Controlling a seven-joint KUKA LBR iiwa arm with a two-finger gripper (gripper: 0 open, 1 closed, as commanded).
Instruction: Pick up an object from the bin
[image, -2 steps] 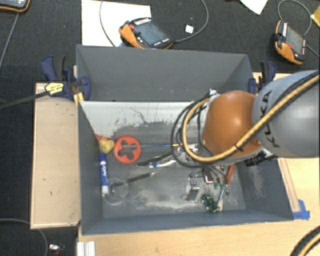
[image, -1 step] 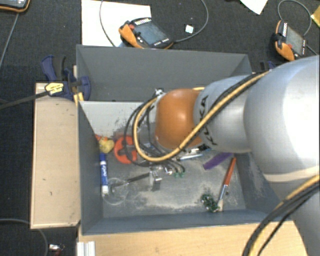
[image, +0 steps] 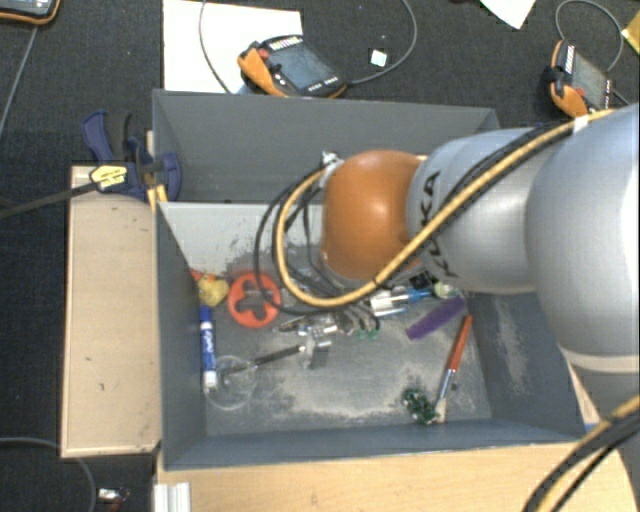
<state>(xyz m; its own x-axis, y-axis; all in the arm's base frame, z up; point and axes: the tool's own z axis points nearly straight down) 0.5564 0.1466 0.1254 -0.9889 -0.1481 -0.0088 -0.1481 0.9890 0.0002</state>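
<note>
Gripper (image: 316, 338) set low over the middle floor of the grey bin (image: 330, 150); whether it is wide or narrow cannot be told.
Nearest, a small green piece (image: 418, 403) and a red-handled brush (image: 455, 358) are seen at right, and a clear round thing (image: 228, 380) at left. Further in, a blue marker (image: 208, 345) lies along the left wall and a purple piece (image: 436, 319) right of the gripper. An orange-red wheel-shaped ring (image: 253, 298) is noted just left of the gripper, with a yellow lump (image: 211, 291) beside it.

Bin (image: 300, 130) grey. Left: wheel (image: 253, 300) orange, marker (image: 207, 346) blue-white, lump (image: 211, 291) yellow. Right: strip (image: 436, 320) purple, pen (image: 455, 360) orange-red. Wrist cover (image: 370, 215) orange.
</note>
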